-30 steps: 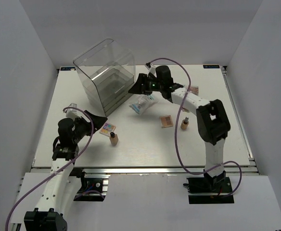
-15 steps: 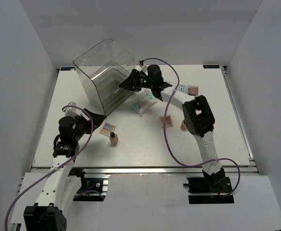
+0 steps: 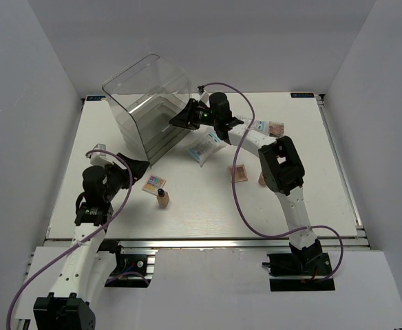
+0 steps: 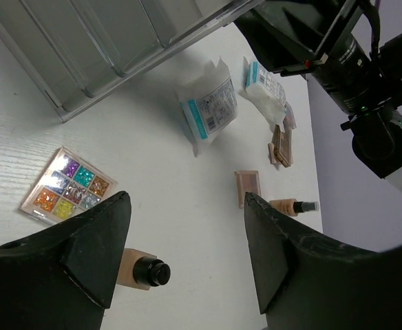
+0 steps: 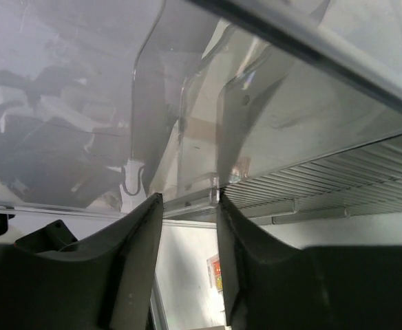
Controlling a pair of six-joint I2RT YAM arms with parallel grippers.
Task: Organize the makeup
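My left gripper (image 4: 186, 199) is open and empty, well above the table (image 3: 208, 206), also in the top view (image 3: 135, 167). Below it stands a tan dark-capped bottle (image 4: 139, 269) (image 3: 162, 199), with a glitter eyeshadow palette (image 4: 67, 190) (image 3: 154, 183) to its left. Two clear packets (image 4: 206, 110) (image 4: 264, 87) lie mid-table, the nearer one also in the top view (image 3: 206, 146). A brown palette (image 4: 248, 187) (image 3: 239, 172), a second bottle (image 4: 292, 205) and stacked palettes (image 4: 281, 141) lie to the right. My right gripper (image 5: 187, 203) (image 3: 180, 118) is closing on the clear drawer handle (image 5: 191, 198).
The large clear drawer box (image 3: 146, 103) (image 4: 104, 41) stands at the back left, slightly tilted. The right arm (image 3: 256, 137) reaches across the back of the table over the packets. White walls close in the sides and the back.
My right gripper has swung a little left at the front of the drawer box. The box has shifted slightly left. My left gripper has drawn back a little.
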